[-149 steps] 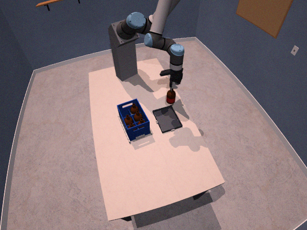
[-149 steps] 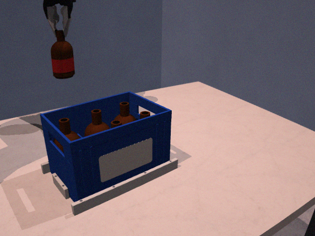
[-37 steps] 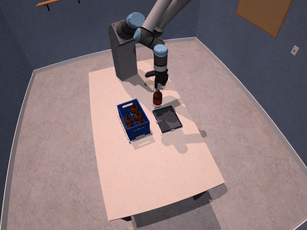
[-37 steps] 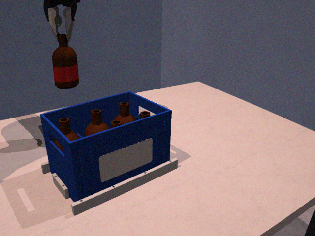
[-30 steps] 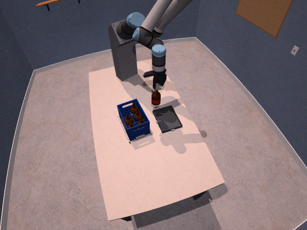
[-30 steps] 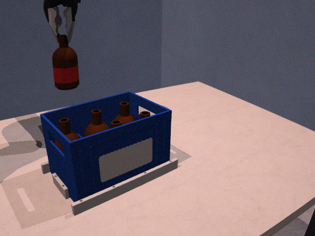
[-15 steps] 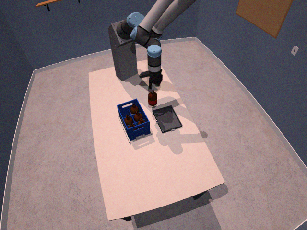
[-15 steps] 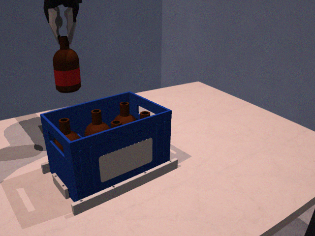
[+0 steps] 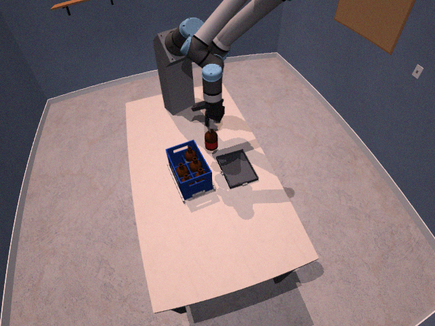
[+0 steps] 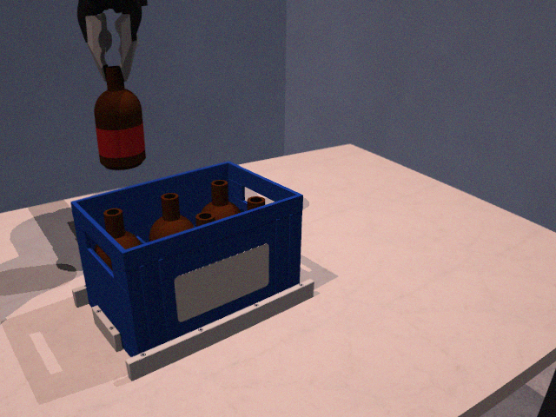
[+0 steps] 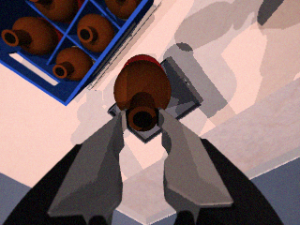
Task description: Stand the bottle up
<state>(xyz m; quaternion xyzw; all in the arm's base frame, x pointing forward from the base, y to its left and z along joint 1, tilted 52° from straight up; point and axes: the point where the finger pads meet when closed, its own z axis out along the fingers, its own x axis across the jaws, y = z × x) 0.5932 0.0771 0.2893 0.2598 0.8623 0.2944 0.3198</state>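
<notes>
Pale grey arm tubes (image 9: 224, 21), dark joints, light-blue rounded caps (image 9: 212, 71), black gripper body (image 9: 215, 111), grey angular jaws

- The bench (image 9: 224, 238) (image 10: 404, 278) (image 11: 42, 127) has a pale pinkish top, with shadows falling across it.
- On it stands a blue crate (image 9: 198, 189) (image 10: 152, 291) (image 11: 67, 100), upright.
- Light strips (image 9: 177, 185) (image 10: 224, 327) lie on the bench around the crate's foot.
- A dark, shallow tray (image 9: 243, 182) (image 10: 71, 228) (image 11: 193, 106) lies flat near the crate, the two apart.
</notes>
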